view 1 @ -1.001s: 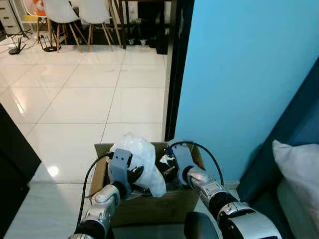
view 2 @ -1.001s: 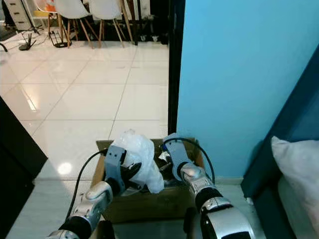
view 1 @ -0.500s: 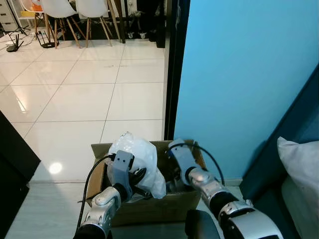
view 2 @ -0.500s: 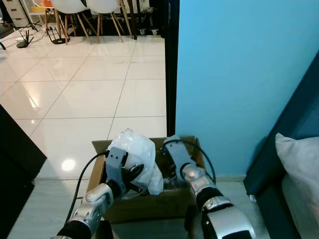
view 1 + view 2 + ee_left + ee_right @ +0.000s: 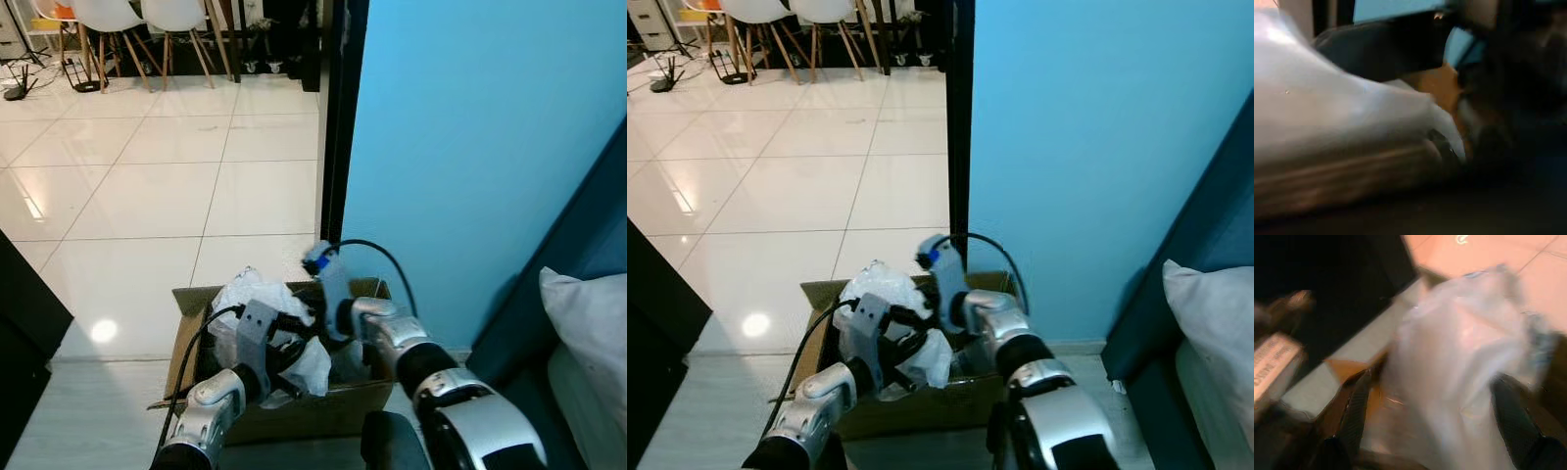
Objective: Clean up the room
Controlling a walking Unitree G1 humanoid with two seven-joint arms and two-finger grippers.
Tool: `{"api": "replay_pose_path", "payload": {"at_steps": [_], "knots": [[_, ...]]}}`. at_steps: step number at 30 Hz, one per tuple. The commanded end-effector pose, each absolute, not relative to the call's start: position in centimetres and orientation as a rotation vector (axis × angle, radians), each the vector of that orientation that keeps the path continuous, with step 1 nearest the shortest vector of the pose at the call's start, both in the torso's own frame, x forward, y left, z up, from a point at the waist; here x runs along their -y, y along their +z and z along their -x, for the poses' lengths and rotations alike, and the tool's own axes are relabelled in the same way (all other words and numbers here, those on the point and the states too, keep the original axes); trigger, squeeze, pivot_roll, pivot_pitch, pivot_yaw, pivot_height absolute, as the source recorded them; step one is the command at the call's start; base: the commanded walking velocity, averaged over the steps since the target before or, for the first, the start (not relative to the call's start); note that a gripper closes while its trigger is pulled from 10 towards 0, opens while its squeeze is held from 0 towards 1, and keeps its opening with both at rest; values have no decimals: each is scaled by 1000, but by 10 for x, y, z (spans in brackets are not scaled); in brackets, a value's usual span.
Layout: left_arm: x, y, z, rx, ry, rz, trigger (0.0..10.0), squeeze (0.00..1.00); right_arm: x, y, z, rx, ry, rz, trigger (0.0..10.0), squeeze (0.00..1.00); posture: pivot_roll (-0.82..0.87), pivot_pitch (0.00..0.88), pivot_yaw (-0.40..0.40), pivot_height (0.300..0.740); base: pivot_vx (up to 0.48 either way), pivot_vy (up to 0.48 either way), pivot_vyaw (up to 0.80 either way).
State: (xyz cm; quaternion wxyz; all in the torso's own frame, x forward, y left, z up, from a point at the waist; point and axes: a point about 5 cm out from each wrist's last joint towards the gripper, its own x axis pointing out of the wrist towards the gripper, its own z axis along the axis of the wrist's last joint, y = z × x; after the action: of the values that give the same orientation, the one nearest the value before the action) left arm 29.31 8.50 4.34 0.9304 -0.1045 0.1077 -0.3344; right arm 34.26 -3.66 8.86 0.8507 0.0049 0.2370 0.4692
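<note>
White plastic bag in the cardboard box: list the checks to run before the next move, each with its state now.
1. White plastic bag sits inside the cardboard box: ok, though its top rises above the rim.
2. Left gripper against the bag: ok; firm hold: cannot tell.
3. Right gripper open, one finger on each side of the bag: ok.
4. Wrist views sharp enough to judge contact: not ok, both blurred.
5. Box upright on the floor beside the blue wall: ok.
</note>
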Motion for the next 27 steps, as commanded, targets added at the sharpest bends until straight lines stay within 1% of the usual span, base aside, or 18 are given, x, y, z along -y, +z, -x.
{"api": "replay_pose_path", "payload": {"at_steps": [1,3,5,6,9,10,11,13,15,16,18,19,22,23,24,25,26,27], "knots": [[-86,55,-298,-173,-671,254,10000,1000,30,65,-327,-624,990,21,10000,0,20,131,-39,525,0,0,0],[-88,57,-300,-162,-654,258,10000,1000,27,60,-324,-652,980,28,10000,0,22,138,-38,525,0,0,0],[-90,58,-299,-164,-679,187,10000,1000,24,46,-314,-720,952,99,10000,0,28,149,-37,525,0,0,0],[-90,58,-299,-164,-679,187,10000,1000,24,46,-314,-720,952,99,10000,0,28,149,-37,525,0,0,0],[-93,53,-295,-189,-733,46,10000,1000,26,39,-310,-764,934,165,10000,0,29,152,-36,525,0,0,0],[-93,53,-295,-189,-733,46,10000,1000,26,39,-310,-764,934,165,10000,0,29,152,-36,525,0,0,0],[-94,53,-296,-185,-736,8,10000,1000,27,37,-309,-773,923,172,10000,0,32,154,-35,525,0,0,0],[-96,57,-298,-175,-740,-22,10000,1000,29,36,-309,-783,904,181,10000,0,33,157,-34,525,0,0,0],[-97,70,-302,-141,-748,-31,10000,1000,34,30,-308,-794,861,241,10000,0,33,157,-34,525,0,0,0],[-97,70,-302,-141,-748,-31,10000,1000,34,30,-308,-794,861,241,10000,0,33,157,-34,525,0,0,0],[-97,85,-302,-108,-813,-35,10000,1000,38,25,-306,-797,829,270,10000,0,40,157,-37,525,0,0,0],[-97,90,-299,-104,-877,-69,10000,1000,40,23,-306,-800,812,284,10000,0,55,154,-42,525,0,0,0],[-96,93,-296,-103,-920,-95,10000,1000,42,22,-306,-802,801,295,10000,0,55,154,-42,525,0,0,0],[-102,96,-295,-113,-943,-210,10000,1000,47,21,-307,-801,763,288,10000,0,58,154,-43,525,0,0,0],[-125,104,-303,-127,-890,-446,10000,1000,60,21,-312,-795,686,283,10000,0,62,151,-43,525,0,0,0],[-125,104,-303,-127,-890,-446,10000,1000,60,21,-312,-795,686,283,10000,0,62,151,-43,525,0,0,0],[-141,110,-308,-136,-838,-574,10000,1000,68,21,-314,-795,649,282,10000,0,62,146,-46,525,0,0,0],[-147,112,-310,-140,-822,-618,10000,1000,71,21,-315,-797,639,281,10000,0,62,146,-46,525,0,0,0]]}}
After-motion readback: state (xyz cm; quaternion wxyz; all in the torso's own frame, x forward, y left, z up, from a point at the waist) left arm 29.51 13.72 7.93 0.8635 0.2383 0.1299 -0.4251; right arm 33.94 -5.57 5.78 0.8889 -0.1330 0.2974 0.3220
